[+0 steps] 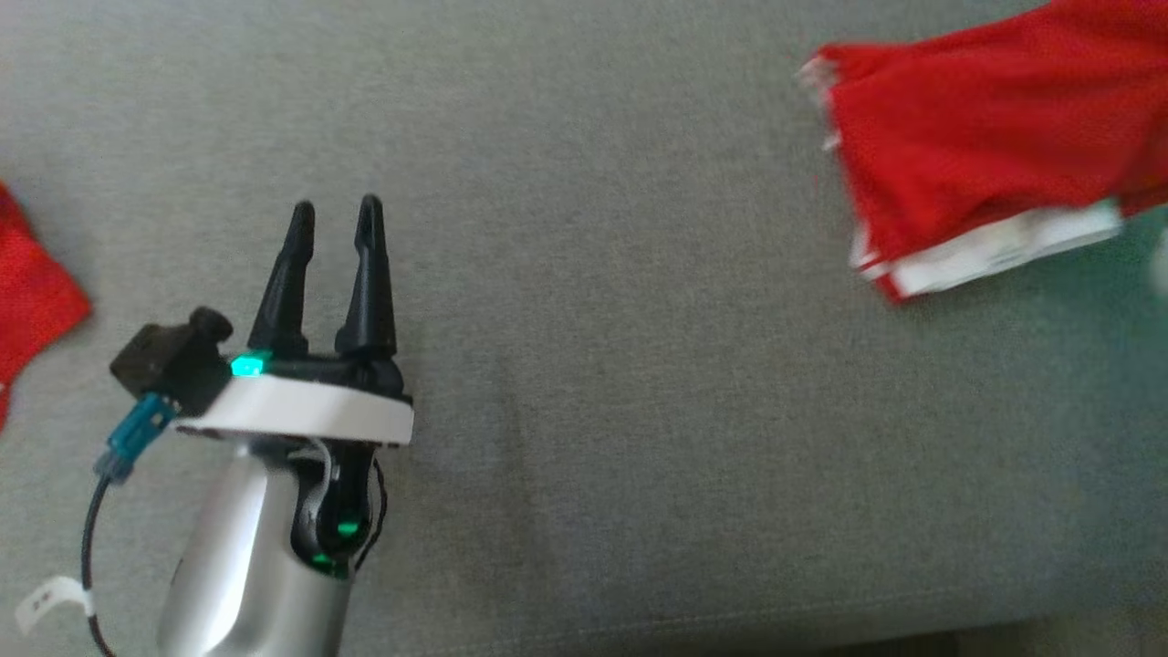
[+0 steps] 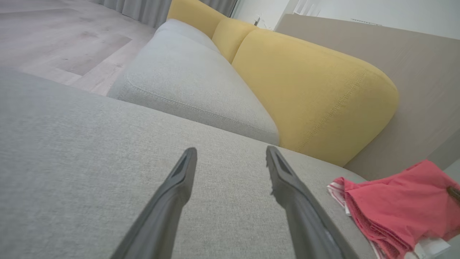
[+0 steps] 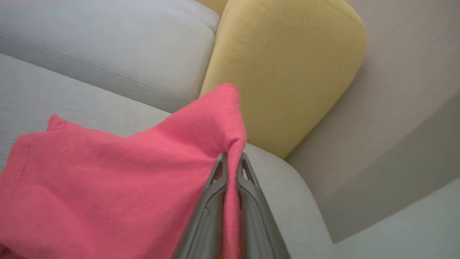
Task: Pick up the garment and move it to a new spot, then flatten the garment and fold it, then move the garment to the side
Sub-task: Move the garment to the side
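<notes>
Left gripper (image 1: 335, 208), jaws spread, hovers empty over the grey sofa seat (image 1: 639, 411). Right gripper (image 3: 233, 158), jaws pinching an edge of the red garment (image 1: 985, 155), layered at the seat's far right. It appears already folded, so moving it aside likely remains.

We have a broad bare stretch of grey seat cushion (image 1: 657, 392) ahead of our left gripper (image 1: 336, 206), whose fingers stand apart above it, touching nothing. To the right, the red garment (image 1: 985, 137) covers the far corner. A red cloth (image 1: 32, 283) lies at the left edge. Behind, the yellow backrest (image 2: 312, 93) walls off the seat.
</notes>
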### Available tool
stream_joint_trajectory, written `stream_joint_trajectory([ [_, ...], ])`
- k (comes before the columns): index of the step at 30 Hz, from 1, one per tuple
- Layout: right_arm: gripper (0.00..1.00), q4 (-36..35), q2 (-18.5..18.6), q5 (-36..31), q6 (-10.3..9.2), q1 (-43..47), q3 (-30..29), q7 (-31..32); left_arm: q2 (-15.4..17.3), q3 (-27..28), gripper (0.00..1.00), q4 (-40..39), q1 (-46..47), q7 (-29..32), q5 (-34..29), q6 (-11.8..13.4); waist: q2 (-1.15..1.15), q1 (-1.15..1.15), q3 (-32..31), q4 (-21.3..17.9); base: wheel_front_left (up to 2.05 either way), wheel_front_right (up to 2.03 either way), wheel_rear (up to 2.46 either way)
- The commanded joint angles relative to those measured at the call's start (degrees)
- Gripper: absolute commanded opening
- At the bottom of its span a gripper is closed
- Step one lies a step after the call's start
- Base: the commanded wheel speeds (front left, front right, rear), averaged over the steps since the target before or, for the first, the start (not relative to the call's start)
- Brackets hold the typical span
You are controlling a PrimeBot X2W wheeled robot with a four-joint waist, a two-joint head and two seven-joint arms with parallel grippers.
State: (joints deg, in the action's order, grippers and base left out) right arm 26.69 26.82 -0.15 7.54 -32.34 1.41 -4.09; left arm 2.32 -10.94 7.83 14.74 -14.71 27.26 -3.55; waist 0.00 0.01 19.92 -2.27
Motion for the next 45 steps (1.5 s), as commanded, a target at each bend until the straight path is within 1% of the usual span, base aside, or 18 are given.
stream_joint_trajectory([
  [1, 0.0, -1.7, 3.2, 0.7, -0.05, -1.1, -0.2, 0.4, 0.6, 1.2, 1.0, -1.7, 2.2, -0.3, -0.7, -0.4, 0.0, -0.01, 2.5, -1.7, 0.0, 0.0, 0.0],
  [3, 0.0, -1.3, 5.6, 1.7, -0.05, -1.8, -2.0, 1.3, 0.6, 1.1, 1.0, -1.7, 3.2, -0.3, -0.8, -0.6, 0.0, -0.01, 3.5, -2.0, 0.0, 0.0, 0.0],
  [4, 0.0, -0.7, 7.3, 1.7, -0.05, -2.1, -4.3, 2.8, 0.6, 1.0, 1.0, -1.6, 3.9, -0.3, -1.0, -0.7, 0.0, -0.01, 4.2, -2.2, 0.0, 0.0, 0.0],
  [5, 0.0, -0.6, 7.6, 1.8, -0.05, -2.2, -5.5, 3.5, 0.6, 0.9, 1.0, -1.6, 4.2, -0.3, -1.0, -0.7, 0.0, -0.01, 4.4, -2.2, 0.0, 0.0, 0.0],
  [8, 0.0, -1.0, 7.1, 3.0, -0.05, -2.3, -8.4, 4.9, 0.6, 0.9, 1.0, -1.6, 4.5, -0.3, -0.9, -0.8, 0.0, -0.01, 4.8, -2.3, 0.0, 0.0, 0.0],
  [11, 0.0, -2.2, 7.0, 2.8, -0.05, -2.0, -9.4, 5.6, 0.6, -0.4, 1.0, -1.1, 4.7, -0.3, -3.2, -1.5, 0.0, -0.01, 5.2, -2.2, 0.0, 0.0, 0.0],
  [15, 0.0, -3.1, 6.7, 2.4, -0.05, -1.4, -9.9, 5.7, 0.6, -0.8, 1.0, -0.9, 4.5, -0.3, -3.1, -1.9, 0.0, -0.01, 5.2, -2.1, 0.0, 0.0, 0.0],
  [16, 0.34, -3.4, 6.4, 2.8, -0.05, -1.2, -10.0, 5.8, 0.6, -0.7, 1.0, -0.9, 4.4, -0.3, -2.8, -1.8, 0.0, -0.01, 5.2, -2.1, 0.0, 0.0, 0.0],
  [17, 0.46, -3.6, 6.0, 3.5, -0.05, -1.0, -10.2, 5.9, 0.6, -0.5, 1.0, -0.9, 4.3, -0.3, -2.3, -1.7, 0.0, -0.01, 5.1, -2.1, 0.0, 0.0, 0.0],
  [18, 0.75, -3.8, 5.8, 4.2, -0.05, -0.8, -10.2, 6.1, 0.6, -0.3, 1.0, -0.9, 4.2, -0.3, -1.9, -1.6, 0.0, -0.01, 5.0, -2.1, 0.0, 0.0, 0.0],
  [19, 0.98, -3.8, 5.9, 4.7, -0.05, -0.6, -10.0, 6.3, 0.6, -0.2, 1.0, -0.9, 4.2, -0.3, -1.7, -1.6, 0.0, -0.01, 4.9, -2.1, 0.0, 0.0, 0.0],
  [20, 1.0, -3.9, 5.9, 5.3, -0.05, -0.5, -10.0, 6.5, 0.6, -0.2, 1.0, -0.8, 4.2, -0.3, -1.7, -1.6, 0.0, -0.01, 4.7, -2.1, 0.0, 0.0, 0.0],
  [27, 1.0, -7.4, 3.8, 7.4, -0.05, -0.3, -8.1, 6.5, 0.6, 0.5, 1.0, -0.4, 3.8, -0.3, -1.0, -1.6, 0.0, -0.01, 1.6, -1.6, 0.0, 0.0, 0.0],
  [29, 1.0, -8.9, 2.4, 8.0, -0.05, -0.6, -7.2, 6.3, 0.6, 0.6, 1.0, -0.4, 3.3, -0.3, -0.7, -1.5, 0.0, -0.01, 0.2, -1.3, 0.0, 0.0, 0.0],
  [33, 1.0, -12.5, -1.4, 9.2, -0.05, -0.5, -4.6, 5.4, 0.6, 1.5, 1.0, -0.6, 1.9, -0.3, 0.1, -1.1, 0.0, -0.01, -3.4, -0.4, 0.0, 0.0, 0.0],
  [36, 1.0, -15.1, -5.3, 10.4, -0.05, 0.6, -2.9, 3.9, 0.6, 2.3, 1.0, -0.7, 0.5, -0.3, 0.2, -0.8, 0.0, -0.01, -6.1, 0.6, 0.0, 0.0, 0.0],
  [42, 1.0, -17.9, -11.5, 10.7, -0.05, 6.7, 1.8, -0.1, 0.6, 2.1, 1.0, -0.4, -3.0, -0.3, -0.2, -0.6, 0.0, -0.01, -11.0, 2.8, 0.0, 0.0, 0.0],
  [45, 1.0, -18.1, -14.9, 11.4, -0.05, 10.3, 2.7, -2.5, 0.6, 2.2, 1.0, -0.5, -4.9, -0.3, -1.3, -0.3, 0.0, -0.01, -13.0, 3.4, 0.0, 0.0, 0.0],
])
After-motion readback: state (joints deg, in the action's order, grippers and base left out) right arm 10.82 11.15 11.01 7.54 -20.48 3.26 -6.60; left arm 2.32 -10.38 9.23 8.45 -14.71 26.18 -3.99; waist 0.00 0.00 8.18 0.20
